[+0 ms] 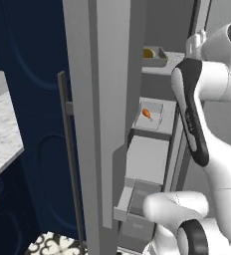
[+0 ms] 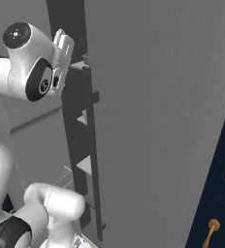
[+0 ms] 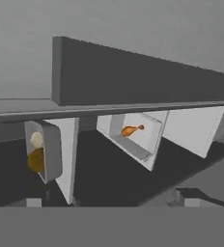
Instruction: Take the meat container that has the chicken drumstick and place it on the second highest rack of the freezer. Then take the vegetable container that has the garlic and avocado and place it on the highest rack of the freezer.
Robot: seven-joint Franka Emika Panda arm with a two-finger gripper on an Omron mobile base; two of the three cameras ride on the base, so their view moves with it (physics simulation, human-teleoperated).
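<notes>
Nearby, freezer door (image 1: pixel 95 99) beside arm.

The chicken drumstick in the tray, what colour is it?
Orange-brown. The chicken drumstick shows best in the hand view, against its pale tray.

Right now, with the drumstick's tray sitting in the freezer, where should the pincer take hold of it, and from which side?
Probably the meat tray by its front wall, coming in level from the freezer's open front. The highest rack sits close overhead, which rules out a straight-down approach. The wall is thin and upright, and the chicken drumstick lies small in the middle, so that wall is free.
</notes>
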